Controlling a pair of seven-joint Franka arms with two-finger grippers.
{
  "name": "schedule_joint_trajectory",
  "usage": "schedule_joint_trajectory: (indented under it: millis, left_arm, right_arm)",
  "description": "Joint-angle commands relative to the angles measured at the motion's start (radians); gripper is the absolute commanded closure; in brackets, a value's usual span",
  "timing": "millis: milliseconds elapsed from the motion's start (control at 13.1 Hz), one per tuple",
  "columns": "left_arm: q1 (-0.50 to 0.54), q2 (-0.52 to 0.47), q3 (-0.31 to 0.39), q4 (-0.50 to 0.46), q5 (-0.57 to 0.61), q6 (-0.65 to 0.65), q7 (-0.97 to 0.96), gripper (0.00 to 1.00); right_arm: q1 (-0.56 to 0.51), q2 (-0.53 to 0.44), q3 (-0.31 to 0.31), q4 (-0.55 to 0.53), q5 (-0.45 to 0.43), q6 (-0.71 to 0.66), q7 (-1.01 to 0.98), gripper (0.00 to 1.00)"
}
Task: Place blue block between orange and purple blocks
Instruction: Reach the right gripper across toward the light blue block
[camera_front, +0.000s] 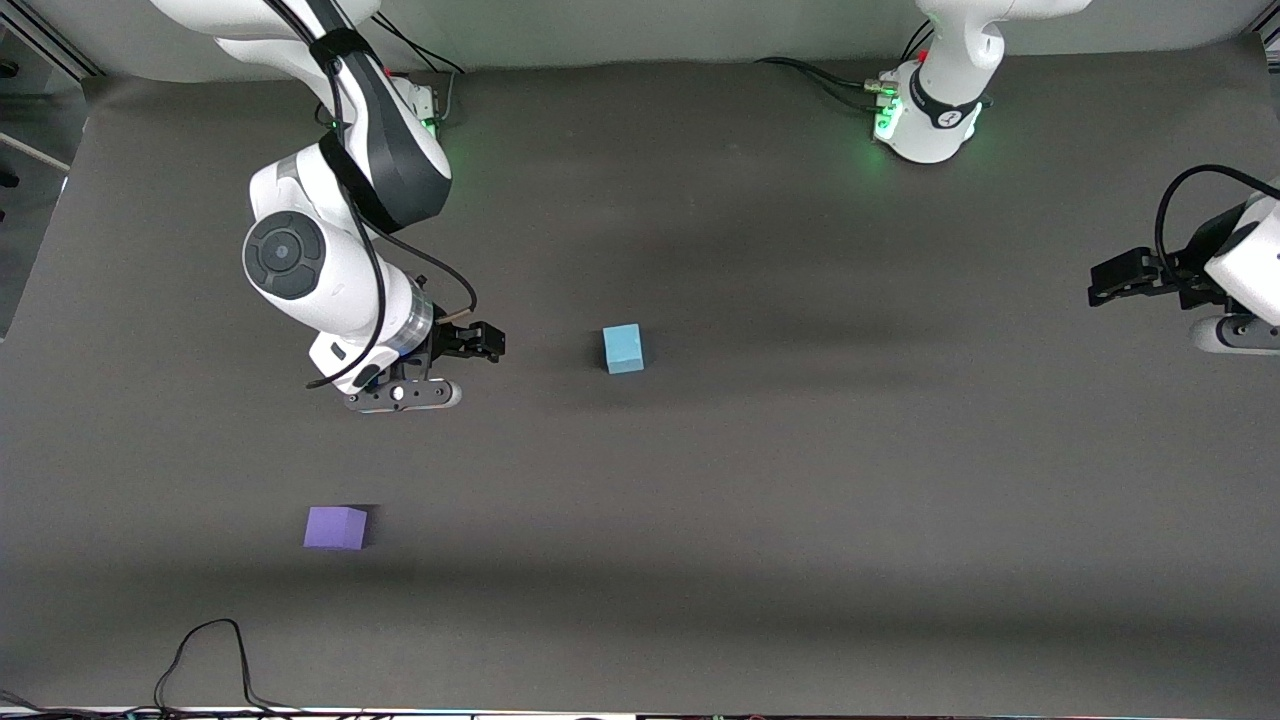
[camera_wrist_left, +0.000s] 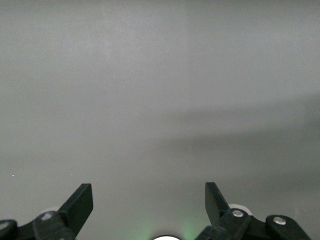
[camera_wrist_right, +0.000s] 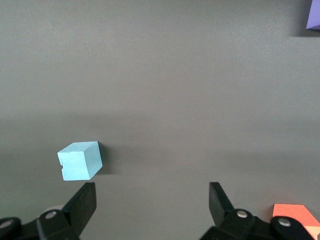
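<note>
Purple block: purple block (camera_front: 336, 527) is sitting nearest the front camera, toward the right arm's end of the desk (camera_front: 800, 560), well apart from the other cubes.

Right hand: right hand (camera_front: 455, 368) is hanging over bare desk with its jaws standing wide and nothing between them.

Orange block: orange block (camera_wrist_right: 296, 216) is showing only in the right wrist view, just beside one finger of the right hand; in the front view the arm is hiding it.

Blue block: blue block (camera_front: 623, 349) is resting on the desk near the middle, lying from the right hand toward the left arm's end of the desk and slightly farther from the front camera.

Key relation: right hand is standing near the cube, the left well apart, so the pickup is looking like the right arm's job; the cube is offering no long axis.

Left hand: left hand (camera_front: 1125, 285) is waiting at its own end of the desk, jaws wide, holding nothing.
</note>
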Motion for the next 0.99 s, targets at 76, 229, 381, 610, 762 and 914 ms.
schedule_joint_trajectory:
  millis: [76,229,381,610,762,914]
  left_arm:
    - [-0.006,-0.008,0.013,0.002,0.010,0.014,0.009,0.00]
    - [-0.006,-0.008,0.013,0.004,0.010,0.014,0.009,0.00]
    - [-0.008,-0.008,0.013,0.002,0.010,0.014,0.009,0.00]
    - [-0.008,-0.006,0.013,0.002,0.010,0.014,0.009,0.00]
    - [-0.008,-0.006,0.013,0.002,0.010,0.014,0.009,0.00]
    - [-0.009,-0.006,0.013,0.002,0.010,0.014,0.009,0.00]
  right_arm:
    - [0.279,0.144,-0.111,0.136,-0.065,0.077,0.189,0.00]
    - [0.279,0.099,-0.124,0.136,-0.066,0.021,0.183,0.00]
    - [0.279,0.070,-0.131,0.129,-0.066,-0.035,0.155,0.00]
    - [0.282,0.087,-0.142,0.109,-0.052,0.002,0.117,0.00]
    - [0.291,0.099,-0.138,0.044,-0.033,0.114,0.118,0.00]
    - [0.339,0.133,-0.134,-0.009,0.012,0.228,0.130,0.00]
